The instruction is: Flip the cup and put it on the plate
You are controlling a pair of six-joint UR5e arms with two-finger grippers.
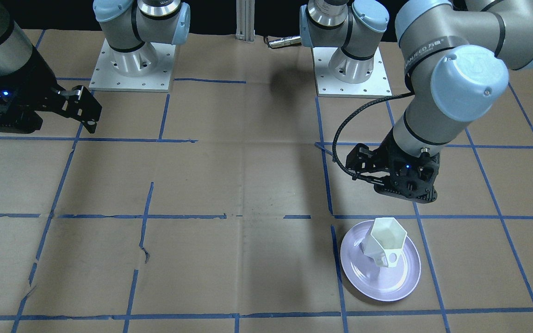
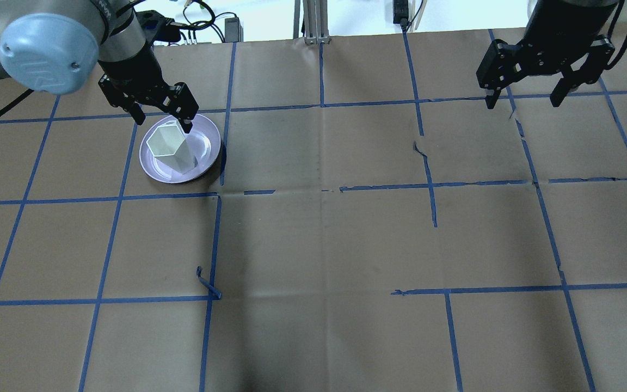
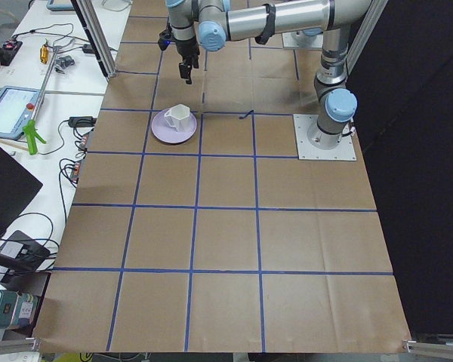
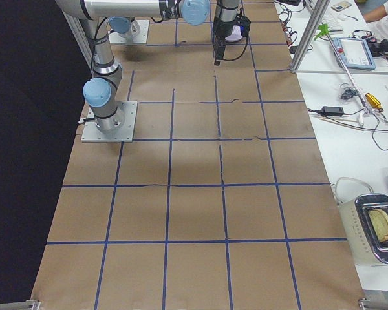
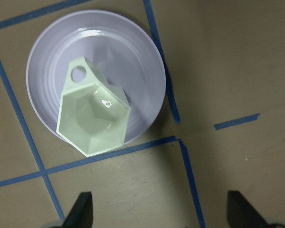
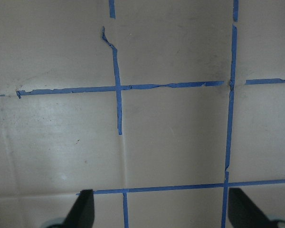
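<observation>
Nearest the operators' edge, the plate point(image 1: 379, 286) lies flat on the brown paper-covered table point(image 1: 248, 185), just beside a crossing of blue tape lines point(image 1: 336, 240). The cup point(image 1: 384, 243) stands on the plate's inner part, upright with its six-sided mouth facing up. Its angular handle point(image 1: 392, 259) points toward the operators' side. In the left wrist view the cup's hollow inside is in plain sight and nothing touches its rim.

A little farther back, the left gripper point(image 2: 164, 122) hangs in the air above the plate's robot-side edge. Its two fingers point(image 5: 83, 211) are spread wide and hold nothing. The side view from the robot's left shows it well clear of the cup.

Across the table, on the robot's other side, the right gripper point(image 2: 523, 100) hovers over bare paper and tape, well apart from the plate. Its fingers point(image 6: 83, 209) are likewise spread, with nothing between them. A torn, curled piece of tape point(image 6: 107, 38) lies on the paper below it.

Farthest back, the two arm bases sit on their metal mounting plates point(image 1: 132, 78) near the table's robot-side edge.
</observation>
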